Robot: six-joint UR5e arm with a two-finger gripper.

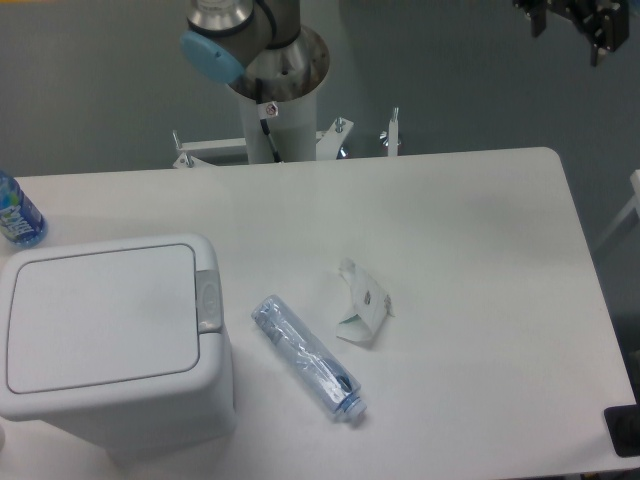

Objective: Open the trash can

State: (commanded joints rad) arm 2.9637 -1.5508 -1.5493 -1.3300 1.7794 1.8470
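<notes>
At front left, our trash can [105, 345] sits lidded.
Our gripper [578, 22] hangs far right, fingers seemingly apart; missing the grey tab [207, 297] could shove the bin.

A robotics lab is showing here; a white surface [470, 260] with rounded corners is filling the view; the arm's pedestal [275, 120] is standing bolted at its far edge; plain grey floor is running behind.

White trash can [110, 345] with lid shut at table's [470, 250] left, clear crushed bottle [307, 357] beside it, crumpled wrapper [363, 305] nearby, gripper [580, 25] hung top right.
</notes>
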